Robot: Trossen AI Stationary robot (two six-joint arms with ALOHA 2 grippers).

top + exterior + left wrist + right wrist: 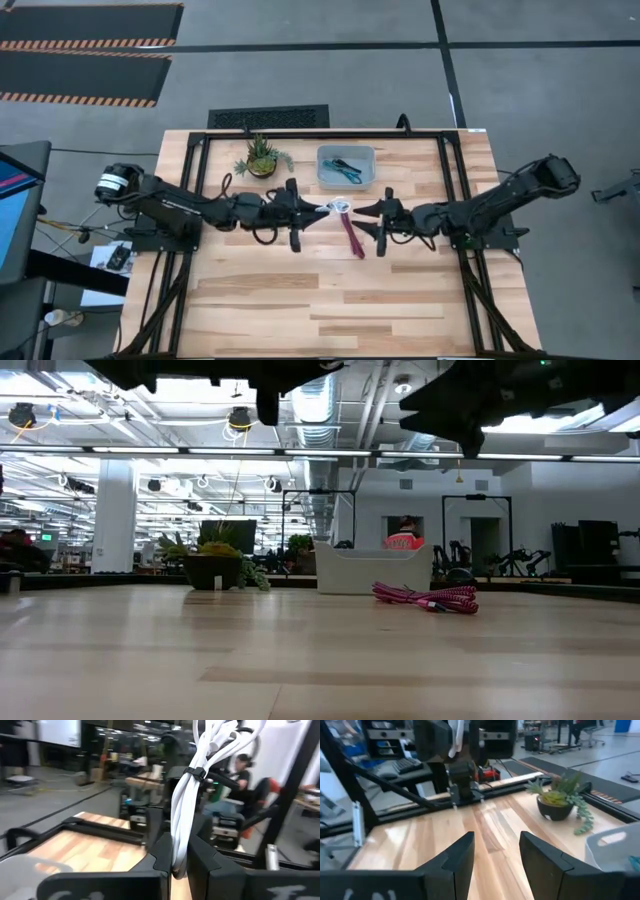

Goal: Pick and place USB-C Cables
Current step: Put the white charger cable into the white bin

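My left gripper (179,844) is over the table's middle, shut on the white coiled cable (338,206), which is bound by a black tie (196,772). The right gripper (496,836) is open and touches nothing; in the high view it (362,211) faces the left one across a short gap. Below that gap the maroon cable (353,238) lies flat on the wood, also visible in the low view (425,597). A teal cable (350,170) and a dark one lie inside the grey bin (346,151). My left gripper pinches the white cable's bundle by one looped end (178,862) between its two fingers. The fingers lie level, pointing toward the table's right, and the bundle runs on past the fingertips along them. The cable is lifted clear of the table.
A small potted plant (262,158) stands at the far side, left of the bin, and shows in the right wrist view (557,802). A black frame (300,133) runs along the table's far edge and sides. Bare wood (330,310) spreads across the near half. People show in the room beyond.
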